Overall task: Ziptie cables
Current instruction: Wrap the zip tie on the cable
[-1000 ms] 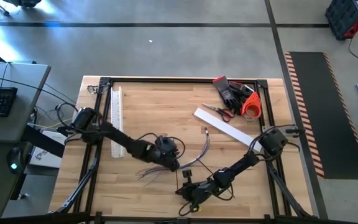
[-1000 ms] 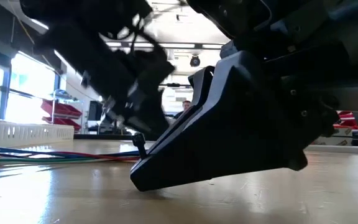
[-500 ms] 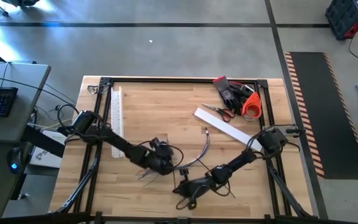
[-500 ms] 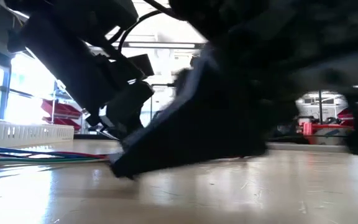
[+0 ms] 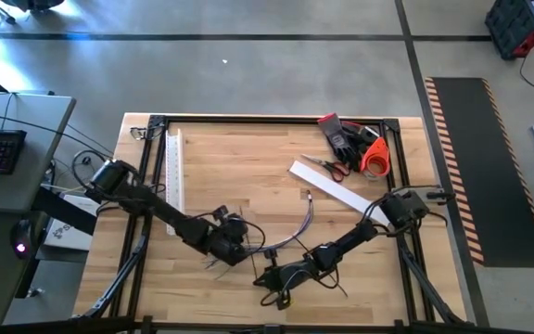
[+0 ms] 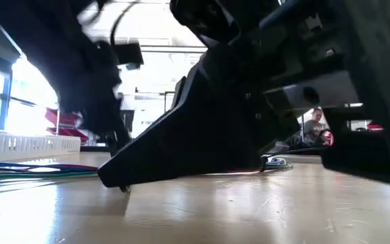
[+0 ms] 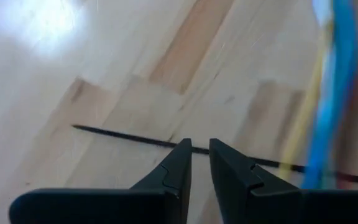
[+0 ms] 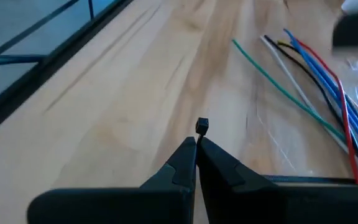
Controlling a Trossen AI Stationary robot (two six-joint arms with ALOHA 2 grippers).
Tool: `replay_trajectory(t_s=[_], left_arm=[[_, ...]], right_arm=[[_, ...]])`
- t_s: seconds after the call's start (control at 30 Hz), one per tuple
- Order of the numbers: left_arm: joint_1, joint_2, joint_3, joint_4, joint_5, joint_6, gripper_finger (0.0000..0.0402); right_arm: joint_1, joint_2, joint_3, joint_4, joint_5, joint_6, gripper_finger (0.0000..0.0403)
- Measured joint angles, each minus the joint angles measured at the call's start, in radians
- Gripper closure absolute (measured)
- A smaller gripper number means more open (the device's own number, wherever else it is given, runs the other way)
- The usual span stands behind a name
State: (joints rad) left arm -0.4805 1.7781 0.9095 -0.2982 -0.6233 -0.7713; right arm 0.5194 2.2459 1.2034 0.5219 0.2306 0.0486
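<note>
The cables (image 5: 300, 225) are blue, red, green and black wires that curve across the middle of the table. Their loose ends (image 8: 303, 68) lie spread on the wood. My right gripper (image 5: 267, 277) (image 8: 196, 144) is low over the near middle of the table and shut on a thin dark ziptie. My left gripper (image 5: 246, 256) (image 7: 201, 149) is just to its left, beside the blue cables (image 7: 337, 93), with a narrow gap between its fingers. A dark ziptie strip (image 7: 123, 135) lies across the wood just past its fingertips. My right gripper pinches the ziptie between its two fingertips just behind the square head (image 8: 202, 126), which sticks out past the tips. The fingers slant down from the table's right toward its left, low over the wood. My left gripper: I cannot tell whether its fingertips (image 7: 182, 152) touch the strip that crosses in front of them.
A white slotted duct (image 5: 172, 172) lies along the left rail. A white flat strip (image 5: 336, 190), scissors (image 5: 326, 167), dark gloves (image 5: 341, 135) and an orange tape roll (image 5: 375, 160) are at the far right. Bare wood lies at the far middle.
Both grippers have gone toward the table's left edge, the left one farther and with its wrist rolling. The right gripper has stayed low over the wood. The cables' curve has stayed about where it was.
</note>
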Motion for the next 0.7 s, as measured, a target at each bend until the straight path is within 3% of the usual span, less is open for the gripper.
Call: replay_trajectory(t_s=[0.37,0.53,0.7], left_arm=[[-0.191,-0.099,0.004,0.005,-0.036,0.150,0.0362],[-0.282,-0.023,0.004,0.078,-0.044,0.176,0.0349],[-0.323,0.132,0.004,0.353,-0.154,0.289,0.0312]], right_arm=[[-0.001,-0.001,0.000,0.085,0.048,0.003,0.0403],[-0.003,-0.042,0.000,0.092,0.057,0.027,0.0403],[-0.016,-0.078,0.000,0.088,0.056,0.060,0.0403]])
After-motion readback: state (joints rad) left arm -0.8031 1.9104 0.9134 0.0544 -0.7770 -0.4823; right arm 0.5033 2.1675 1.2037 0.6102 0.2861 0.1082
